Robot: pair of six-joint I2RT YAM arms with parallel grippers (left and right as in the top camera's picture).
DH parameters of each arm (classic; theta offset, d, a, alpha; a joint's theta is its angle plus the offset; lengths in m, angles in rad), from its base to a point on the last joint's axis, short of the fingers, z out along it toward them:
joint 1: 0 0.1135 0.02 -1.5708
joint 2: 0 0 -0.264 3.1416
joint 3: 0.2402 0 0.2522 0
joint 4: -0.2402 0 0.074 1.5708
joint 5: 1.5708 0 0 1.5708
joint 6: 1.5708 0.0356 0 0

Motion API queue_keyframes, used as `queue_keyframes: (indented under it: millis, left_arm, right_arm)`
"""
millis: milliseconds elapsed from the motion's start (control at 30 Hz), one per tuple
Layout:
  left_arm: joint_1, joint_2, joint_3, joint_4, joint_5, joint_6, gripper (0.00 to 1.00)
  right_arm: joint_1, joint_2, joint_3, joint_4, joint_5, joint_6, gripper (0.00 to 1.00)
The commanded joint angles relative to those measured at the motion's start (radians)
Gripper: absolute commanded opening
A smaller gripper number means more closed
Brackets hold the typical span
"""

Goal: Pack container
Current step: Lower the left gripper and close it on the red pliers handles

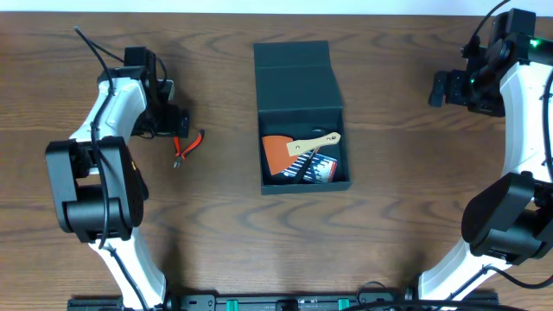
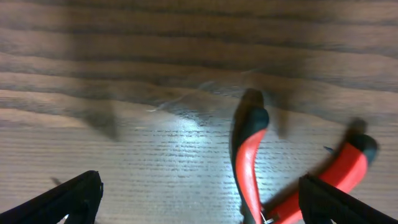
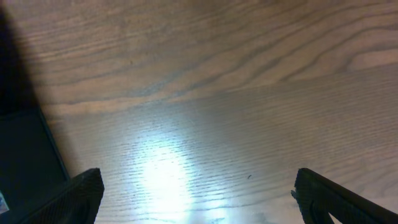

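Note:
The dark teal container (image 1: 301, 108) stands open at the table's middle, its flap lid (image 1: 295, 76) laid back. Inside lie an orange scraper (image 1: 278, 152), a wooden-handled tool (image 1: 313, 142) and a dark striped item (image 1: 320, 169). Red-and-black pliers (image 1: 185, 148) lie on the table left of the container. My left gripper (image 1: 175, 130) is open right over them; the left wrist view shows the red handles (image 2: 249, 168) between its open fingers (image 2: 199, 202). My right gripper (image 1: 441, 89) is open and empty at the far right; its fingers (image 3: 199, 196) frame bare wood.
The wooden table (image 1: 225, 233) fills the view. A dark edge of the container (image 3: 28, 155) shows at the left of the right wrist view.

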Motion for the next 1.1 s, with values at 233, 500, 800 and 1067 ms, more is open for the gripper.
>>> queue_keyframes:
  millis: [233,500,800,1067]
  left_arm:
    - [0.005,0.045,-0.001,-0.011,0.02,-0.016,0.99]
    - [0.005,0.05,-0.027,-0.036,0.019,-0.017,0.99]
    - [0.005,0.051,-0.072,-0.034,0.019,-0.02,0.99]
    - [0.005,0.051,-0.077,-0.027,0.019,-0.02,0.92]
  right_arm:
    - [-0.011,0.008,-0.006,0.011,0.003,0.017,0.99]
    - [-0.011,0.008,-0.006,0.016,0.003,0.017,0.99]
    - [-0.011,0.008,-0.006,0.013,0.003,0.017,0.99]
    - [-0.011,0.008,-0.006,0.006,0.003,0.017,0.99]
